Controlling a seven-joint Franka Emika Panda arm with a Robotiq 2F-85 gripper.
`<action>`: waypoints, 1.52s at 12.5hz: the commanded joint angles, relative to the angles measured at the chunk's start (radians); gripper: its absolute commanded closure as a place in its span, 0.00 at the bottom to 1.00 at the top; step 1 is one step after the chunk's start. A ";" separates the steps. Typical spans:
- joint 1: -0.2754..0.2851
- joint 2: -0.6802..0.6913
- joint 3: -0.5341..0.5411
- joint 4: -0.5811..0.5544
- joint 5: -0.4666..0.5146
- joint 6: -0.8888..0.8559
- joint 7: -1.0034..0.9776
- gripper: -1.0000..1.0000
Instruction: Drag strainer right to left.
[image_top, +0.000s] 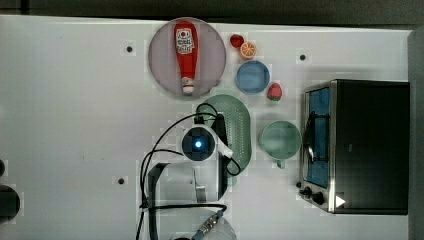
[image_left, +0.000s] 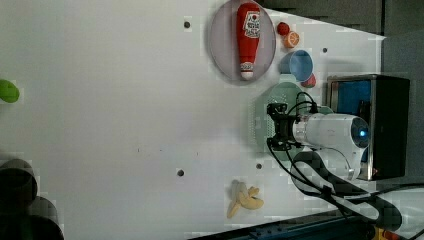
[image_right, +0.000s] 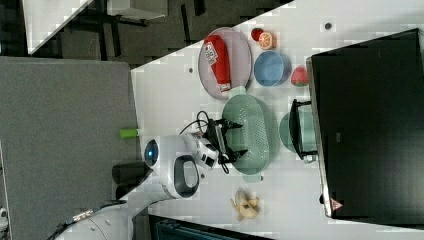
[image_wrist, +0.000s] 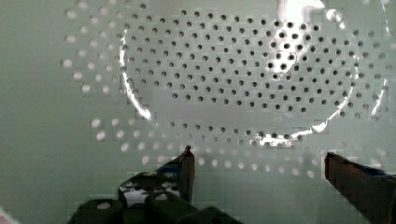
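Observation:
The strainer (image_top: 237, 127) is a pale green oblong colander with a grid of small holes, lying left of the green cup (image_top: 280, 139) in the top view. My arm's wrist (image_top: 198, 143) hangs over the top view's left edge of the strainer. In the right view my gripper (image_right: 239, 139) stands open, its two fingers spread wide over the strainer (image_right: 255, 135) near its rim. In the wrist view the holed inner wall of the strainer (image_wrist: 233, 84) lies just beyond the gripper (image_wrist: 259, 163), with only that wall between the fingertips. Whether they touch it I cannot tell.
A red ketchup bottle (image_top: 186, 52) lies on a round plate (image_top: 160, 65) behind the strainer. A blue bowl (image_top: 252, 76), a strawberry (image_top: 274, 92) and an orange slice (image_top: 247, 50) sit nearby. A black toaster oven (image_top: 360, 145) stands at the top view's right. A banana (image_left: 244, 198) lies near the front edge.

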 joint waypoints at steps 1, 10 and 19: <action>0.048 -0.019 0.031 -0.015 -0.002 -0.003 0.178 0.00; 0.170 -0.007 0.126 0.013 -0.002 -0.016 0.372 0.00; 0.285 0.082 0.131 0.192 0.004 -0.146 0.485 0.00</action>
